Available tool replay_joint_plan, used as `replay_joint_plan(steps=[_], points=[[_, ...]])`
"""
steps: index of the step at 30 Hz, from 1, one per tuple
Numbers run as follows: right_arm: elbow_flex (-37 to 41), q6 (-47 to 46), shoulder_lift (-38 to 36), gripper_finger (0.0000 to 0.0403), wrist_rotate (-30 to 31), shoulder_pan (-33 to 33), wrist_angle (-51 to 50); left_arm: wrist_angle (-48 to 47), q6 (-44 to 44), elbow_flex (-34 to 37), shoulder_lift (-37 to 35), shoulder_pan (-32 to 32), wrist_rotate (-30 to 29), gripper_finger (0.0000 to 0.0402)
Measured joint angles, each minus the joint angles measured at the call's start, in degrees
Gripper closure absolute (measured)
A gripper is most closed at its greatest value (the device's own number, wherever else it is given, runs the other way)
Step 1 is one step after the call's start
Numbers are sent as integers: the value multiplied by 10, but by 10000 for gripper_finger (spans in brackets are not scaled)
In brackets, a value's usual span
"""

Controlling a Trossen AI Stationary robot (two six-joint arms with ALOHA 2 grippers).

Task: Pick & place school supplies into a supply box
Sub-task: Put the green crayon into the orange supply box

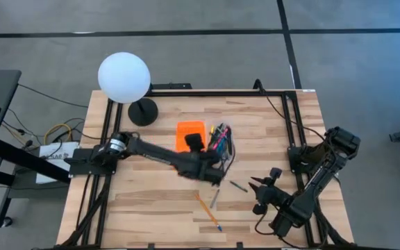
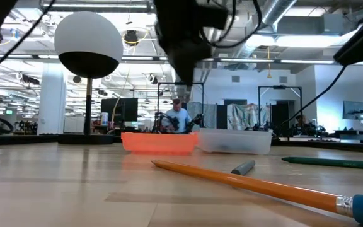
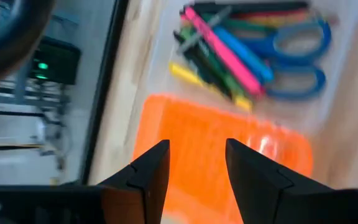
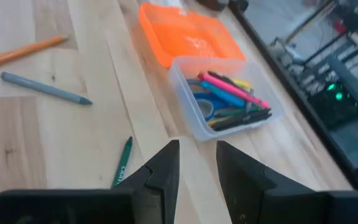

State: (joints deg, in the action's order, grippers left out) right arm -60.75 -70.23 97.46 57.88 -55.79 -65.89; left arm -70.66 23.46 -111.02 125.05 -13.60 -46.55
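The supply box's clear tray (image 1: 222, 142) (image 4: 229, 102) rests flat on the table. It holds pink, green, yellow and blue pens and the blue-handled scissors (image 3: 294, 56). Its orange lid (image 1: 188, 132) (image 3: 222, 146) lies beside it. An orange pencil (image 1: 207, 212) (image 2: 251, 183), a grey crayon (image 1: 215, 199) (image 4: 45, 88) and a green crayon (image 1: 238, 186) (image 4: 122, 163) lie loose on the wood nearer the table's near edge. My left gripper (image 1: 196, 144) (image 3: 197, 168) hovers open above the lid. My right gripper (image 1: 264, 178) (image 4: 197, 165) is open and empty, to the right of the loose items.
A white globe lamp (image 1: 123, 77) (image 2: 88, 43) on a black base (image 1: 143, 111) stands at the table's far left corner. A black frame (image 1: 214, 92) runs along the table's far and side edges. Bare wood lies at the near left of the table (image 1: 144, 208).
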Motion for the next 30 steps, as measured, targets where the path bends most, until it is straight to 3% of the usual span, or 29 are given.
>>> replay_joint_plan(steps=[5, 10, 16, 25, 30], points=[[0, 2, 3, 303, -10, 11, 22, -109, 87, 0, -12, -71, -55, 251], [0, 2, 4, 303, -15, 12, 34, -195, 229, 7, -15, -149, -162, 251], [0, 3, 4, 303, -14, 12, 34, -194, 324, 54, -19, -241, -238, 251], [0, 7, 4, 303, -10, 25, 35, -194, 528, 196, -26, -324, -284, 251], [0, 65, 4, 303, -10, 56, 74, -194, 663, 274, -26, -353, -287, 251]])
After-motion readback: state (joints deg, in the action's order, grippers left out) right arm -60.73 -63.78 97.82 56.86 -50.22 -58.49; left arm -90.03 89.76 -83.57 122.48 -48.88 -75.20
